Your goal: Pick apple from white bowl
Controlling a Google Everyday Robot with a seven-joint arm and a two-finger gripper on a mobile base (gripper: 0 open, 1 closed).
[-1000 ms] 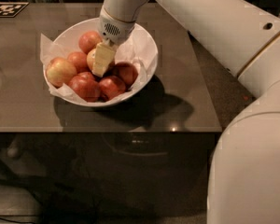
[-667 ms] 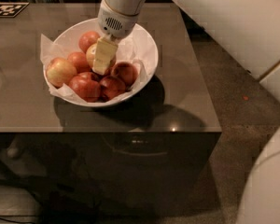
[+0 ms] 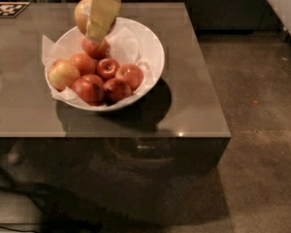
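Note:
My gripper reaches down from the top edge, above the far rim of the white bowl. It is shut on the golden yellow-orange apple, which hangs lifted clear of the other fruit; a pale finger covers most of it. The bowl sits on the grey table, lined with crumpled white paper. It holds several darker red apples and a yellow-pink apple at its left side.
The grey table ends at a front edge with dark floor to the right. A black-and-white marker tag lies at the table's far left corner. Dark cabinets stand behind the table.
The gripper has risen out of the bowl with the golden apple in it, up and toward the far rim. The arm has swung up out of view.

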